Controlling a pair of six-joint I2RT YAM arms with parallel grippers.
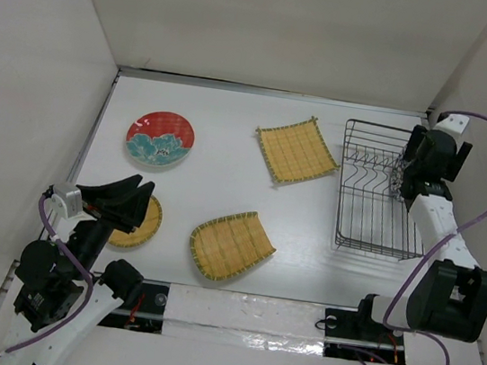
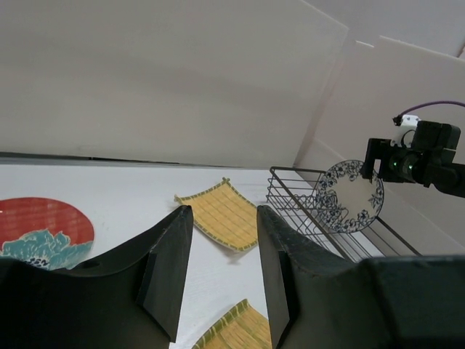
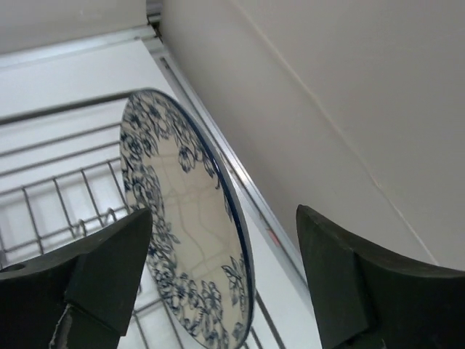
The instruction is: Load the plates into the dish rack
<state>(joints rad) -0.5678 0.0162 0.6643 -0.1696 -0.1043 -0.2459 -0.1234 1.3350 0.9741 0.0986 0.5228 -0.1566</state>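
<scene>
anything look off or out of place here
Nothing stands out: the white plate stands on edge in the dish rack, and the red plate and bamboo plates lie flat on the table.

No text, label, brand, number or sign can be read in any of the three views.
</scene>
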